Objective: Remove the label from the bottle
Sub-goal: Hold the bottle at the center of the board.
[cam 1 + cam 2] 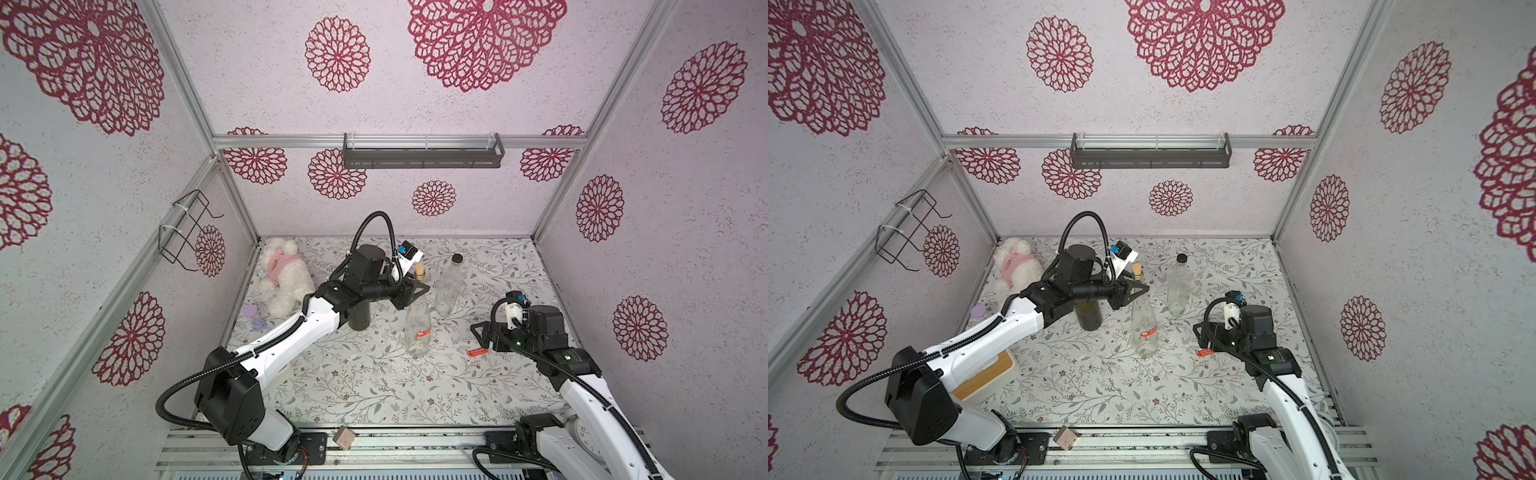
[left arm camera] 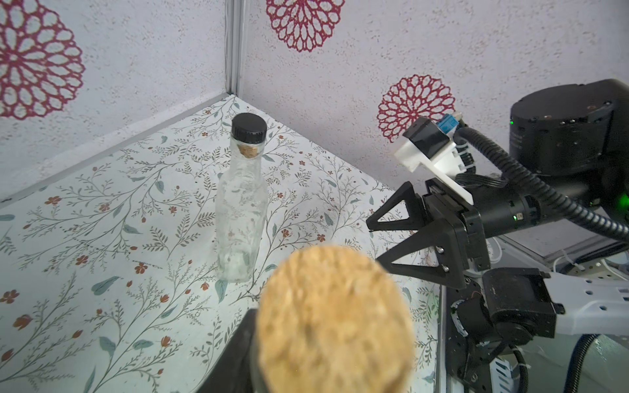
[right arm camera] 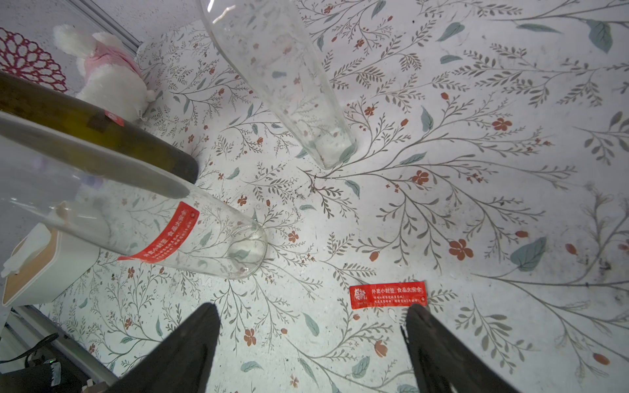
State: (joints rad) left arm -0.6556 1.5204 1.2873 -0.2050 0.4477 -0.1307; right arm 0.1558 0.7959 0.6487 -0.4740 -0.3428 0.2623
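Where the corked clear bottle narrows to its neck just under the cork, the left gripper lies level, pointing toward the right edge. Its jaws are drawn in against the glass on either side. In the left wrist view the cork fills the foreground, blurred, with one dark finger beside it. This bottle stands upright near the middle of the tabletop. A red label is stuck slantwise on its lower body.

The right gripper hangs low over the tabletop, between the middle and the right edge. Its jaws are spread wide over the bare surface. A second, loose red label lies flat on the tabletop just beside one fingertip, apart from the bottle.

Just to the left of the corked bottle stands a dark green bottle, mostly behind the left arm in both top views. It also carries a small red sticker. Toward the back edge, a square clear bottle with a black cap stands upright. A white plush toy in pink lies in the back left corner. A tissue box sits by the left edge near the front.
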